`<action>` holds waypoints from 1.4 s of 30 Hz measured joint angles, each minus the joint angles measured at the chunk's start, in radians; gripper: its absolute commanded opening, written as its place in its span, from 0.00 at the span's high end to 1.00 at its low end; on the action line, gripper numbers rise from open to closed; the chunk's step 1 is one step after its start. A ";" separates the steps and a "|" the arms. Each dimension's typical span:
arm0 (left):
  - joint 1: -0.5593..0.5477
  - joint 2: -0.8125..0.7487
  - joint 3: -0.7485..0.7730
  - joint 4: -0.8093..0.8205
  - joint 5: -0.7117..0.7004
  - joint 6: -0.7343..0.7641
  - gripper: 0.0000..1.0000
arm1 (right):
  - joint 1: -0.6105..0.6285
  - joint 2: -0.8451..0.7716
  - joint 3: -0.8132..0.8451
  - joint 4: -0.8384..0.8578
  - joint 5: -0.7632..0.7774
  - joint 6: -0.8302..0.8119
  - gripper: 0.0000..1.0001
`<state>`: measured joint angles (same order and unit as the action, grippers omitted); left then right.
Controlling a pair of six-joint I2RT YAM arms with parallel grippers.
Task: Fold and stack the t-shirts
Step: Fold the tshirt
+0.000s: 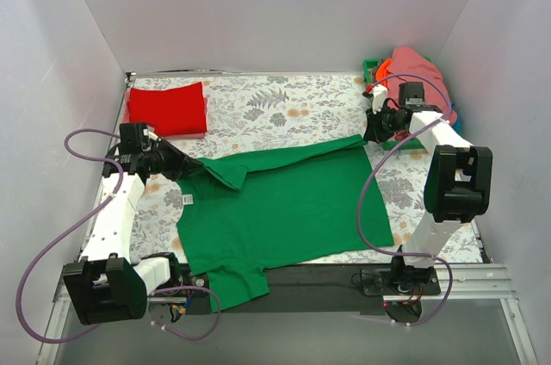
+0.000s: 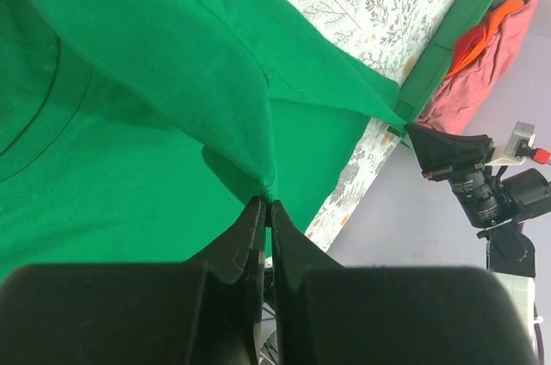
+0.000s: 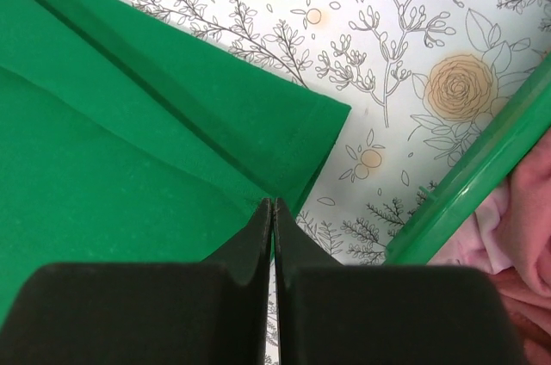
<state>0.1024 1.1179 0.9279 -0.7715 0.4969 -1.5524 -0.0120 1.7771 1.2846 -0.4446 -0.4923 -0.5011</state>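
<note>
Top external: red shirt (image 1: 168, 109) folded at 10 o'clock; green shirt (image 1: 284, 210) mid-fold, left jaws and right jaws clamping its edge; pink shirt (image 1: 413, 68) waits.

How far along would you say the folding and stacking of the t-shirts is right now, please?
Done: the red t-shirt lies folded at the far left corner. In hand: the green t-shirt is spread out, its far edge partly turned over, with the left pincer and right pincer both shut on it. Left: finishing that fold, stacking it, then the pink t-shirt and orange t-shirt bunched in the basket.
</note>
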 measured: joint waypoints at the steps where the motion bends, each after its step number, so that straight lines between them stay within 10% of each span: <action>1: 0.000 -0.003 -0.003 -0.001 0.000 0.000 1.00 | -0.001 -0.002 -0.003 0.000 0.001 -0.001 0.99; 29: -0.009 -0.088 -0.177 -0.015 -0.019 0.008 1.00 | -0.001 -0.004 -0.054 -0.011 0.009 -0.086 0.99; 34: -0.011 -0.101 -0.194 -0.014 -0.020 0.020 1.00 | -0.001 -0.004 -0.056 -0.029 0.021 -0.111 0.56; 42: -0.012 -0.147 -0.287 -0.041 -0.008 0.094 0.44 | 0.127 -0.041 -0.023 -0.105 0.040 -0.233 0.43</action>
<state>0.0902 0.9710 0.6411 -0.8127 0.4889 -1.4582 0.1146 1.7363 1.2621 -0.5499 -0.4526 -0.7341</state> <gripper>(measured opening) 0.501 0.571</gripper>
